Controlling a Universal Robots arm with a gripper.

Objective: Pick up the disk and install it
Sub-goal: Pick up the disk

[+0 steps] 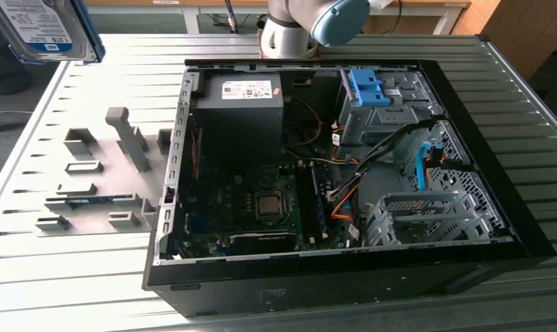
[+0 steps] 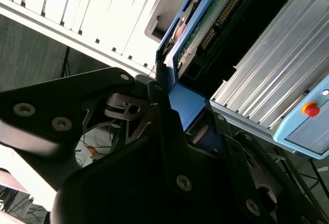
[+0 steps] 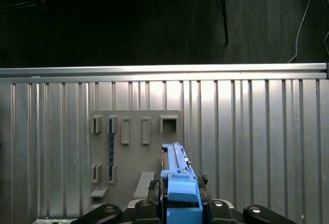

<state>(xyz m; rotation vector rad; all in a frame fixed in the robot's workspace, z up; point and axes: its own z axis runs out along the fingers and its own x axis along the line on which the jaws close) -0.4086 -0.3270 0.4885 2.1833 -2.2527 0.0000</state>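
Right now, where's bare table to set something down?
Bare slats: the table above the grey rack in the exterior view, and the strip below the computer case. Crowded: inside the case and on the rack. The end effector holds the disk.

The disk (image 1: 43,25) is silver metal with a white-and-blue label and a blue frame; the second wrist view shows a green board on it. The worktop (image 1: 84,290) is pale silver-grey, striped by long ribs. The computer case (image 1: 513,228) is black, with a blue bracket (image 1: 369,86), blue cables (image 1: 418,164) and orange wires (image 1: 346,200) inside. The holder plate (image 1: 103,173) is plain grey. The arm (image 1: 338,17) has a pale blue cap.
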